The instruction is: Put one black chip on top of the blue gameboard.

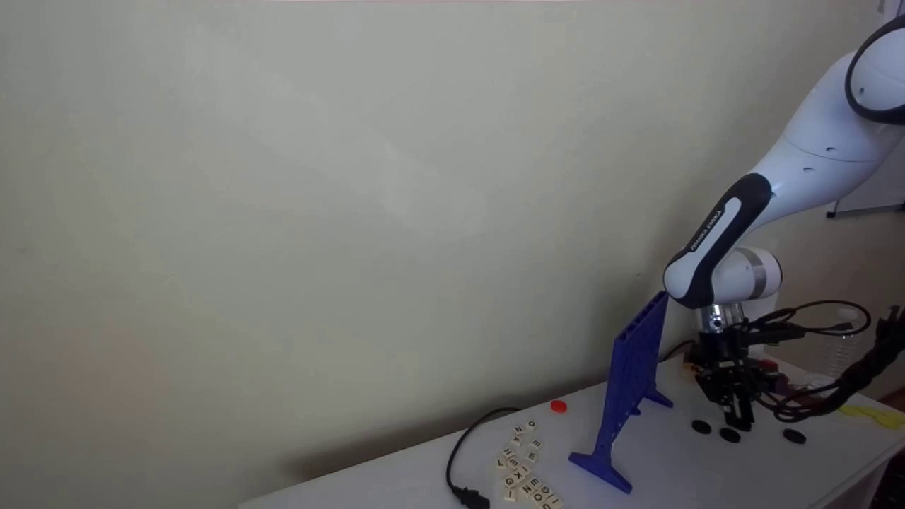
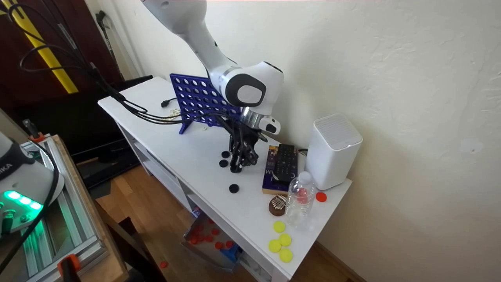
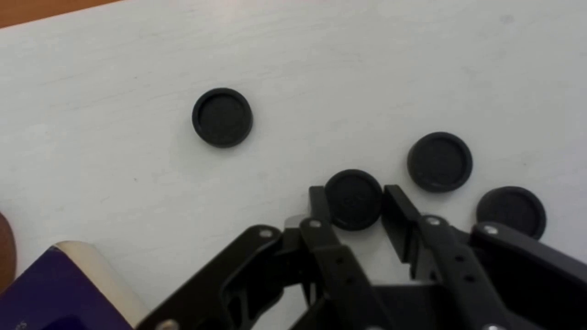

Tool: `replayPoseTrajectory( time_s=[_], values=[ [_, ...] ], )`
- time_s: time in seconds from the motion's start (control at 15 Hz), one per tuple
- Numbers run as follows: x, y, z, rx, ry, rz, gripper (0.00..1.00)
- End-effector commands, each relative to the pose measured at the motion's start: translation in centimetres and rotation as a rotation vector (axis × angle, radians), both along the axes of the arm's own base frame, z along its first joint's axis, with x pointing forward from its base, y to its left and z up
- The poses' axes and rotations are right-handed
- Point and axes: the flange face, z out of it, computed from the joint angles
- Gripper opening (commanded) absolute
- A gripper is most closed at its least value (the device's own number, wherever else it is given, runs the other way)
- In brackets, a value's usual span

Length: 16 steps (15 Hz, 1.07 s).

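Observation:
The blue gameboard stands upright on its feet on the white table, seen in both exterior views point(image 1: 631, 375) point(image 2: 191, 87). My gripper point(image 3: 353, 196) points down beside the board in both exterior views point(image 1: 739, 421) point(image 2: 236, 168). In the wrist view its fingers touch both sides of a black chip point(image 3: 353, 201), shut on it at about table level. Whether the chip is lifted at all I cannot tell. Three other black chips lie flat: one apart point(image 3: 222, 118) point(image 2: 234, 188), two close together on the board side of the gripper point(image 3: 440, 162) point(image 3: 511, 211).
A purple box point(image 2: 269, 180) with a black remote point(image 2: 285, 162) on it lies near the gripper. Beyond are a white router point(image 2: 332, 156), a clear bottle point(image 2: 300, 203), a brown round object point(image 2: 276, 209) and yellow chips point(image 2: 279, 226). Letter tiles point(image 1: 520, 475) and a cable point(image 1: 452, 452) lie past the board.

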Motion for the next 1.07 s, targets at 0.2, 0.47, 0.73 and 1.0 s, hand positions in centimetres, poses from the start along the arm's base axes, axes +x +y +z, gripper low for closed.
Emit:
replayPoseTrajectory(
  time_s=[0.2,0.47,0.73,1.0],
  values=[
    [-0.1,-0.8,-0.6,0.013,0.003,0.018,0.1],
    [-1.0,-0.9,1.7,0.012,-0.074,0.066,0.1],
    [-2.6,-0.3,4.3,0.005,-0.204,0.148,0.1],
    [-5.3,0.6,7.8,0.038,-0.323,0.265,0.1]
  ],
)
